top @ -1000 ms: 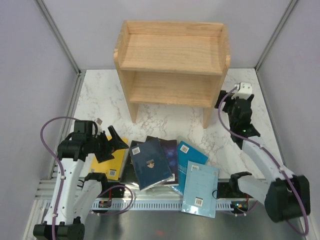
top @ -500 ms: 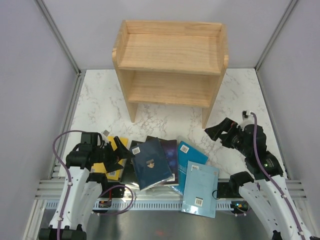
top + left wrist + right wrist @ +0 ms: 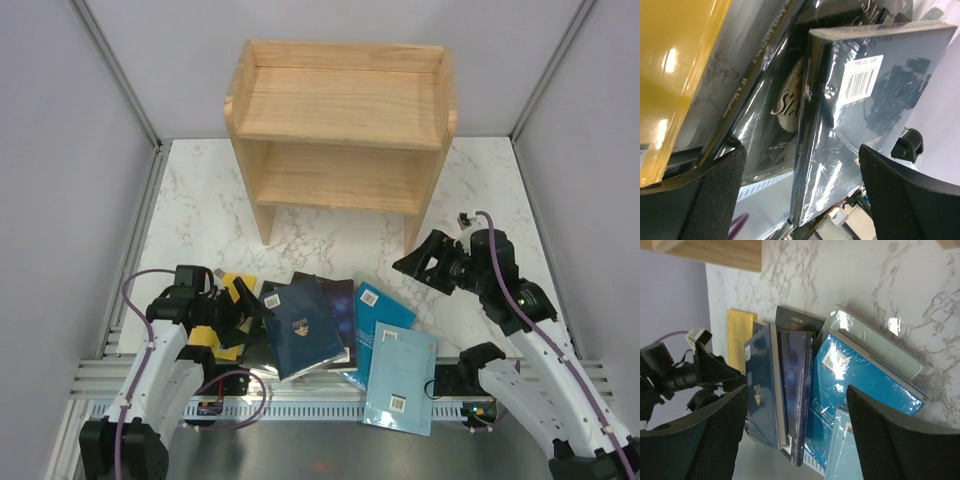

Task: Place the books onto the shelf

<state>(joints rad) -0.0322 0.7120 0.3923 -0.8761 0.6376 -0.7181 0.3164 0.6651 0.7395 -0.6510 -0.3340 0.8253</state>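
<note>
Both arms have swung down toward the books [image 3: 335,335], fanned on the desk [image 3: 215,215] at its near edge, none on the shelf [image 3: 340,110] yet: left claw [image 3: 245,300] apart beside the navy book [image 3: 302,325], right claw [image 3: 412,262] apart above, seemingly lining up grasps.

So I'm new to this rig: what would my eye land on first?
The empty wooden shelf at the back of the marble table. Then the glossy books fanned at the near edge, navy book on top, with left fingers and right fingers open on either side.
</note>
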